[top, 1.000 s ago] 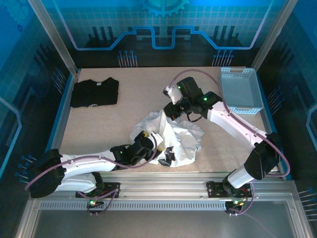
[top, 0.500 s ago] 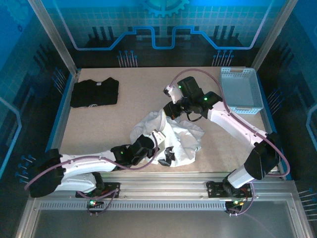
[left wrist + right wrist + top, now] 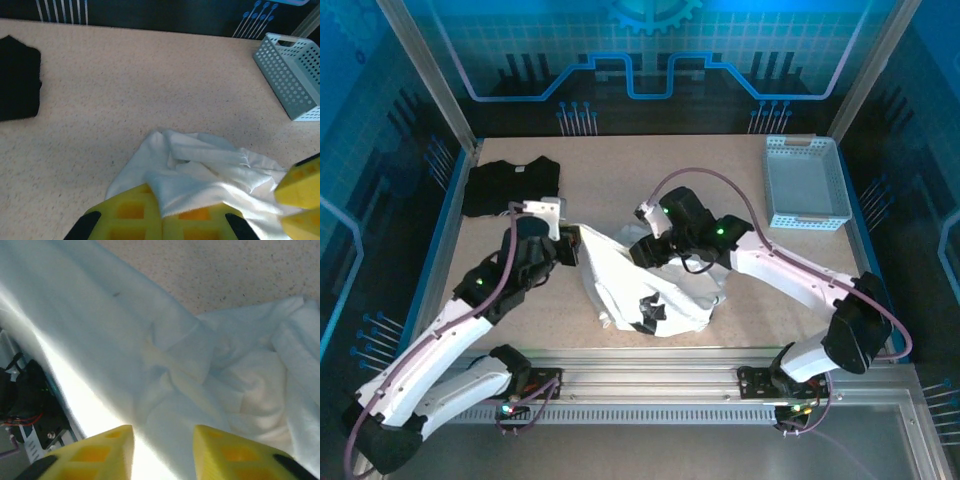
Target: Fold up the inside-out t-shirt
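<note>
The inside-out t-shirt point(image 3: 620, 278) lies crumpled on the table point(image 3: 620, 180), around the middle and closer to the near edge. Its fabric is bunched in folds on the right, and one edge is drawn out in a taut, flatter stretch toward the left. A small dark mark point(image 3: 648, 312) shows on its near side.

The left gripper point(image 3: 570, 246) is clamped on that left edge of the shirt. In the left wrist view, white cloth is pinched between the yellow fingers point(image 3: 130, 217).

The right gripper point(image 3: 643, 255) is over the far right part of the shirt. Its fingers point(image 3: 102, 452) stand apart, with folds of cloth beneath the gap and nothing held between them.

A black folded t-shirt point(image 3: 508, 186) lies well apart at the far left corner. A light blue perforated basket point(image 3: 807, 190) sits at the far right.
</note>
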Motion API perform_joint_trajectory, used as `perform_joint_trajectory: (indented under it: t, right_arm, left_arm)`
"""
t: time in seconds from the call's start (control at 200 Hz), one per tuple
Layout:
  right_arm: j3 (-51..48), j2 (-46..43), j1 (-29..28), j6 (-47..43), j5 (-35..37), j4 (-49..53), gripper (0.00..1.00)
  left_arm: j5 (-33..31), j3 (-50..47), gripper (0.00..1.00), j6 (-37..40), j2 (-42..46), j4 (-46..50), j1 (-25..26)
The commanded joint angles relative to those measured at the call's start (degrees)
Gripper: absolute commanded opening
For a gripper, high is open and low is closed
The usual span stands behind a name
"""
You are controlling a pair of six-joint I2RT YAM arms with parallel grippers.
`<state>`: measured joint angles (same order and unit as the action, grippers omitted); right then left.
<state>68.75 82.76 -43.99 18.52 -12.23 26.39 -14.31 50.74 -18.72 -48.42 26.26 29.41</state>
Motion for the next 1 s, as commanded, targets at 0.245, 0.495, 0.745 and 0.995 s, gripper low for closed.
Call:
perform_joint_trajectory:
  t: [0.245,0.495,0.745,0.995]
  right_arm:
    - [-9.78,-3.57,11.48,-1.47,17.28,7.93,0.61]
    - [-4.59,12.99,12.78,-4.83,13.24,5.86,0.66]
    - [-0.1,11.51,14.9,-7.76,14.81,6.65,0.01]
    - [5.17,-11.41,20.87,-7.93,14.55,5.41,0.0]
  left_arm:
    - [13.19,6.97,0.0,-1.44,-2.26,11.07,-12.46]
    - [18.02,6.87,0.0,-1.3,-3.17,9.77,-14.53]
    - [18.26,10.23,0.0,-0.66,-2.96,11.37,-16.59]
    - [18.65,18.23,0.0,-2.8,-3.69,8.35,-20.94]
